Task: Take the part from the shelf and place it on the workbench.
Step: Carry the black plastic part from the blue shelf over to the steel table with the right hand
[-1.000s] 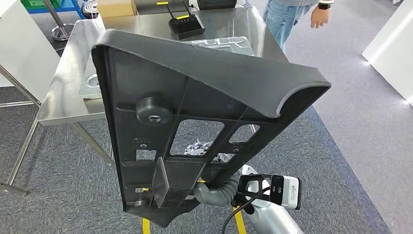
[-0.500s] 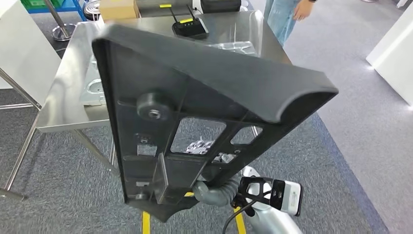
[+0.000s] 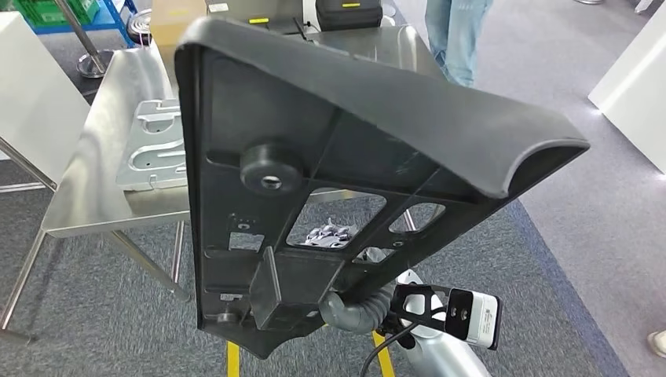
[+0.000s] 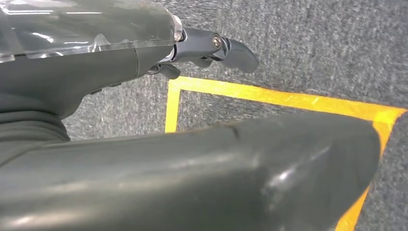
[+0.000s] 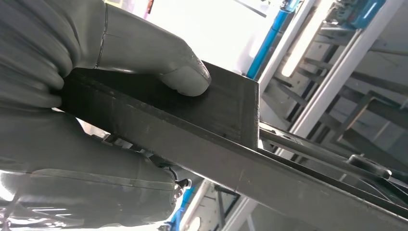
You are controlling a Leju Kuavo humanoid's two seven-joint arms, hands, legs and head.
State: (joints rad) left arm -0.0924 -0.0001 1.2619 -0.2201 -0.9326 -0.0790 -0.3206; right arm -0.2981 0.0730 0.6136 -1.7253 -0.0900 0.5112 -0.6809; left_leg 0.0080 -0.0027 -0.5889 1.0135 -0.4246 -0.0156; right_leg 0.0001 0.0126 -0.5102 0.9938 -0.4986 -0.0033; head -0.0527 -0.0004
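A large black plastic part (image 3: 377, 118), ribbed with cut-outs, stands tilted close in front of my head view and hides much of the steel workbench (image 3: 90, 196) behind it. My right hand (image 3: 334, 234) shows through a cut-out and grips the part from behind, near its lower end. In the right wrist view that hand (image 5: 91, 106) clamps a flat black tab of the part (image 5: 216, 139), with the thumb (image 5: 183, 77) pressed on top. My left hand (image 4: 120, 57) hangs over grey carpet, fingers apart, holding nothing.
A silver stamped metal plate (image 3: 157, 145) lies on the workbench, with a cardboard box (image 3: 177, 20) and a black case (image 3: 349, 12) at its far end. A person in jeans (image 3: 455, 39) stands beyond the bench. Yellow floor tape (image 4: 269, 98) runs under the left hand.
The whole head view has shifted: the workbench now sits further left and a little nearer. The part stays in my right hand's grip. The person beyond the bench has moved.
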